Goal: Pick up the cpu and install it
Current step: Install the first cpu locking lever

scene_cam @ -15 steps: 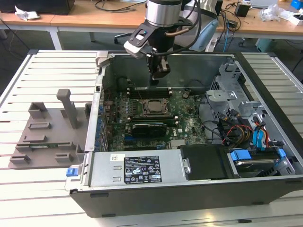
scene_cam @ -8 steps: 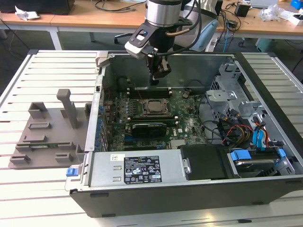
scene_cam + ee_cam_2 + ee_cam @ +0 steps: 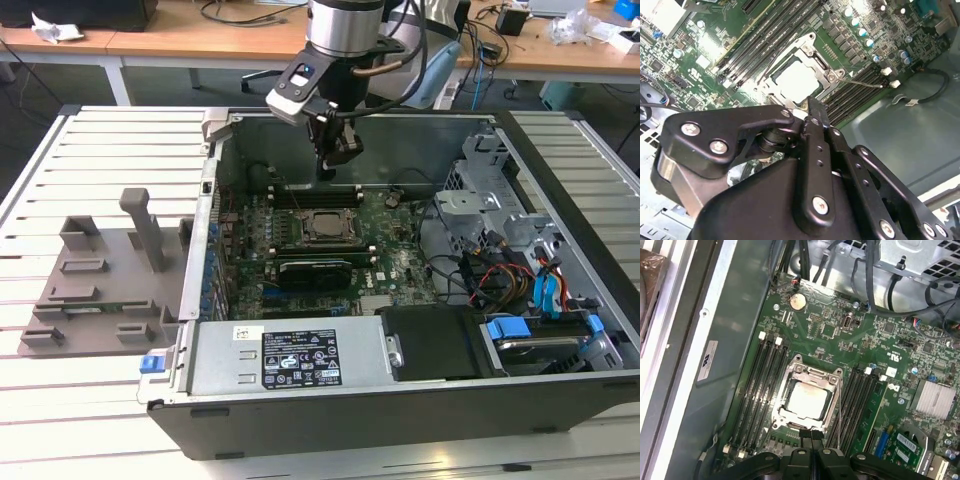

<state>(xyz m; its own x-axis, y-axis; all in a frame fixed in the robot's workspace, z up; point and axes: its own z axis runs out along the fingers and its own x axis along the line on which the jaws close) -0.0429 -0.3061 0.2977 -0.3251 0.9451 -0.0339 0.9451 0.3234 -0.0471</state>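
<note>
Claw point(image 3: 812, 433), pressed together and empty, hangs over the cpu point(image 3: 807, 399) lying in the socket point(image 3: 813, 373). Confirm it sits flat; avoid sideways nudges.

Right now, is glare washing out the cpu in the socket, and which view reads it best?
Second wrist view: the cpu top is blown out almost white, its edges merging with the bright socket frame. First wrist view: a milder sheen, and its outline still reads against the frame. Exterior view: no glare; it looks dull grey. The first wrist view reads it best.
</note>
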